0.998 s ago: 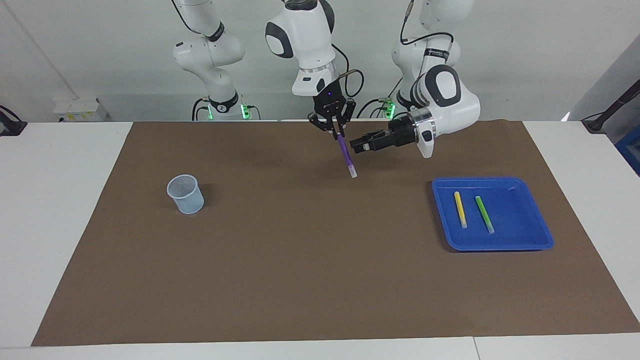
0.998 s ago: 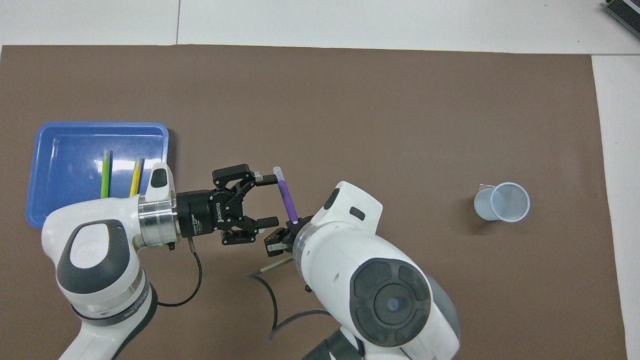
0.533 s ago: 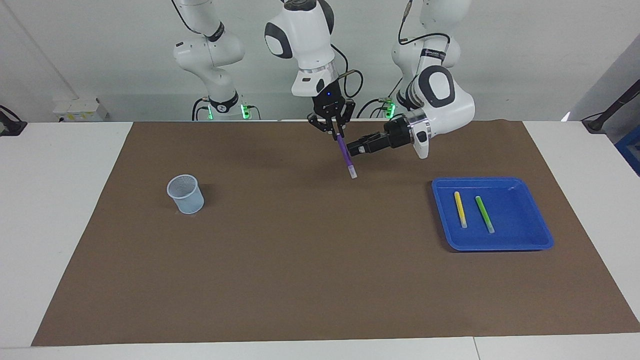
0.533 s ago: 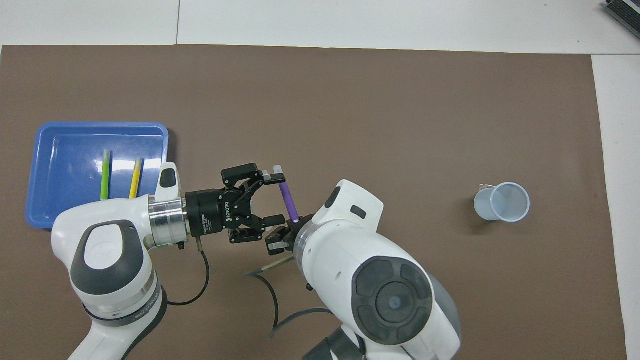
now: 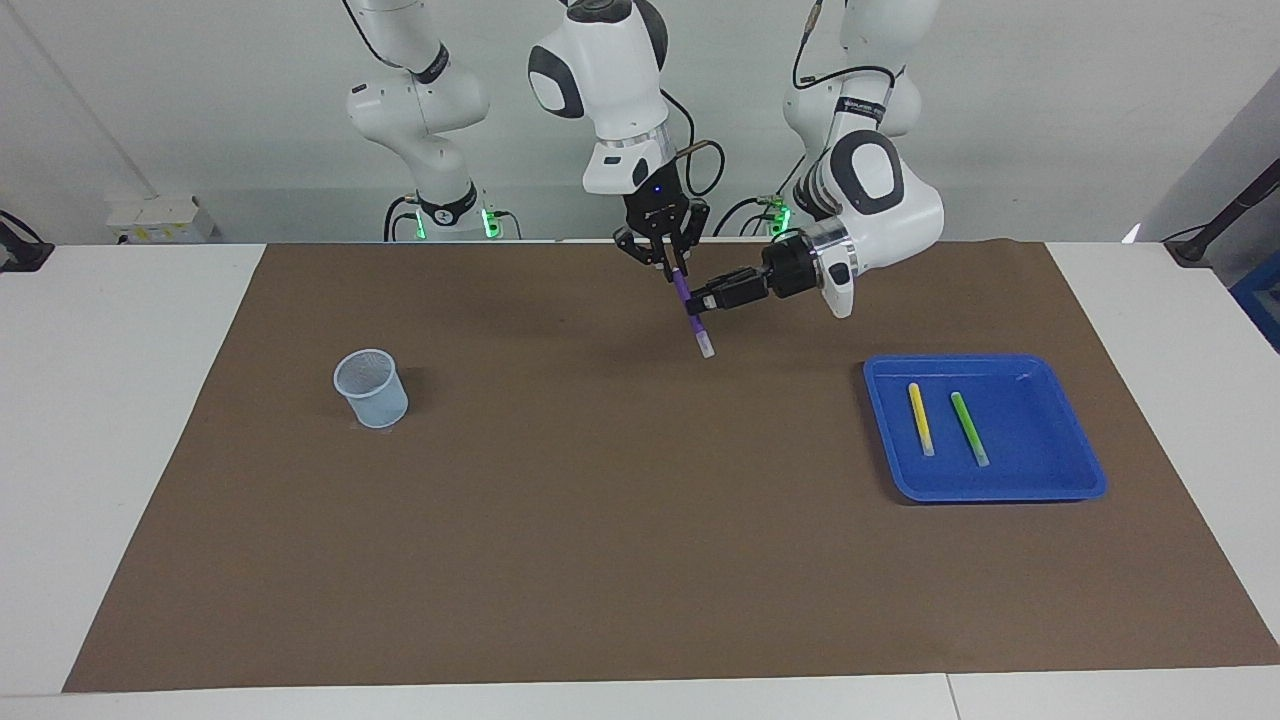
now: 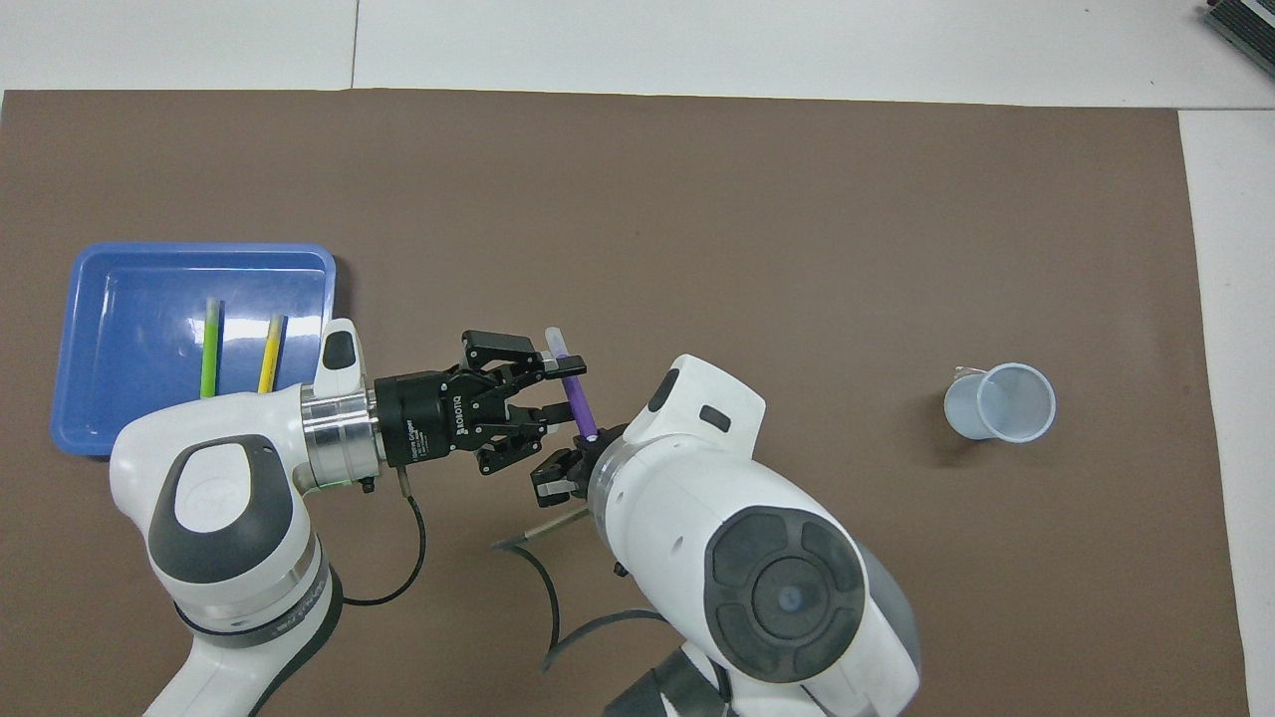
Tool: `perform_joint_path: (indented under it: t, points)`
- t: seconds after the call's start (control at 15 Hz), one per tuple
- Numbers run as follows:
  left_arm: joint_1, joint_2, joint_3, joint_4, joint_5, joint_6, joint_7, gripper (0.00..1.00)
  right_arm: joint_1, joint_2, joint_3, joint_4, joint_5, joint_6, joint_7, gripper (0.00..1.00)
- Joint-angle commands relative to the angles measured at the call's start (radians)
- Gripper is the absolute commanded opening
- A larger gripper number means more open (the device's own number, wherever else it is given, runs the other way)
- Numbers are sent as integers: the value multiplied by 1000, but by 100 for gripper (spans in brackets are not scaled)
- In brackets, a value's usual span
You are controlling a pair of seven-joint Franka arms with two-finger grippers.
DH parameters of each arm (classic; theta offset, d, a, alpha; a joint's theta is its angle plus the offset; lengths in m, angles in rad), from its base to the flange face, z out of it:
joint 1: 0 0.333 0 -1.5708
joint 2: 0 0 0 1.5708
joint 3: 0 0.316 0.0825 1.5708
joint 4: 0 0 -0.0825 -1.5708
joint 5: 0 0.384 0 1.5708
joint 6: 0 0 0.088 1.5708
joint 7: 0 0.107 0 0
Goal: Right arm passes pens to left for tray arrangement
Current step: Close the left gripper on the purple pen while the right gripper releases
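You see the right arm's black two-finger gripper [image 5: 677, 265], the one with the small blue light at its base, hanging over the brown mat near the robots' end of the table [image 5: 130, 420]. It is closed on the upper end of the slim purple marker pen [image 5: 692, 312], which hangs tilted with its pale tip lowest, clear of the mat.

The left arm's black gripper [image 5: 703, 300] reaches in sideways from the tray's end of the table and meets the same purple pen around its middle. In the overhead view its fingers [image 6: 568, 367] sit on either side of the purple shaft and are still well apart, half open and closing, not yet pressing on it.

The shallow square bright-blue plastic tray [image 5: 1085, 478] lies on the mat toward the left arm's end of the table. In it you find the yellow marker pen [image 5: 920, 419] and the green marker pen [image 5: 968, 428], lying side by side, apart from each other, pale ends pointing away from the robots.

The small translucent pale-blue cup [image 5: 371, 388] stands upright on the mat toward the right arm's end, well apart from both grippers.
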Motion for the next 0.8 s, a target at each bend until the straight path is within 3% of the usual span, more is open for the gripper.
perform_joint_path:
  t: [0.0,0.13,0.2,0.27,0.6,0.67,0.73]
  points:
    - [-22,11,6,13,-26,27,13,39,-11,9,5,1,-24,29,-21,0]
    - [-22,11,6,13,-26,27,12,29,-11,9,5,1,-24,29,-21,0]
    - [-22,11,6,13,-26,27,13,19,-11,9,5,1,-24,29,-21,0]
    - [-22,11,6,13,-26,27,18,0,-11,9,5,1,-24,29,-21,0]
    - [-18,10,6,30,-17,19,22,0,-14,11,5,1,-23,29,-12,0]
    - [-15,10,6,31,-17,17,22,0,-14,12,5,1,-23,29,-10,21]
    - [-13,10,6,31,-16,14,22,0,-15,12,5,1,-21,29,-10,34]
